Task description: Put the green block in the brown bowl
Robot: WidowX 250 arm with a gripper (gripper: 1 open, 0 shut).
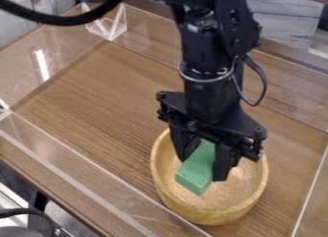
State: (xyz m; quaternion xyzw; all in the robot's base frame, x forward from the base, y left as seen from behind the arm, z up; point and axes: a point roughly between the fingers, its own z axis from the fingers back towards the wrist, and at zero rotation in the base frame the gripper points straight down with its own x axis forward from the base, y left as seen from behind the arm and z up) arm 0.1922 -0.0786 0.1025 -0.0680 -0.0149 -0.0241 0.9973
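Note:
The brown bowl (252, 197) sits on the wooden table near the front right, a wide tan wooden bowl with a thick rim. My black gripper (201, 162) hangs straight down over its middle, shut on the green block (197, 173). The block is held upright between the fingers, tilted a little, and its lower end reaches down inside the bowl, close to the bottom. Whether it touches the bottom I cannot tell.
The wooden tabletop (103, 97) is enclosed by low clear plastic walls (52, 145). A clear plastic stand (110, 26) stands at the back left. Black cables run along the arm at the top.

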